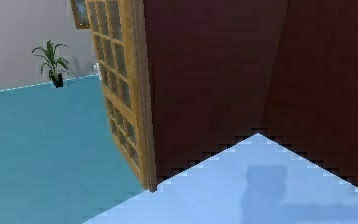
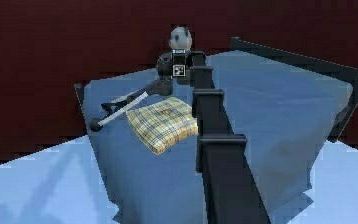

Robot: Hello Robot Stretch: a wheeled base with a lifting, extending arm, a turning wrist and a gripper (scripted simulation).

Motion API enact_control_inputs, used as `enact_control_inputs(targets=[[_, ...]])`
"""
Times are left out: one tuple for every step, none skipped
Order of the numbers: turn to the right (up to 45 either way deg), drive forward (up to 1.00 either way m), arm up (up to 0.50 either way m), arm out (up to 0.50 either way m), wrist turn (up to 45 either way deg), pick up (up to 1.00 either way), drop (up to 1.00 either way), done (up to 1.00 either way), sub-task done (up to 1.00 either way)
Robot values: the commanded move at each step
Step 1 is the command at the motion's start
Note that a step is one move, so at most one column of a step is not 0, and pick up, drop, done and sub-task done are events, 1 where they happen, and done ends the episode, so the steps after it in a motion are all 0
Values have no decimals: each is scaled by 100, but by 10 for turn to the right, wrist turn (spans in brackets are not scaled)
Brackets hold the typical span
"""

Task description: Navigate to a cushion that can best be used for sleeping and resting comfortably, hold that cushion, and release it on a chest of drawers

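— So, where is the cushion [image 2: 162, 127] lying from your jaws?
— It is lying flat on the blue bed [image 2: 277, 100], just beside the fingers [image 2: 127, 108], toward the arm side view's right, between them and the arm [image 2: 222, 150].
— Which way is it pointing?
— It is sitting nearly square, one corner pointing down the picture, so no long axis is standing out.
— Are the jaws gripping it?
— No; it is lying on the bed beside them.

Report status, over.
End effector at bed, no load. Plaid cushion lying on bed, near end effector. Pale stick-like thing beside cushion.
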Motion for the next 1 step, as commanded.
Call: enact_control_inputs(targets=[[0,0,0,0,450,0,0,0,0]])
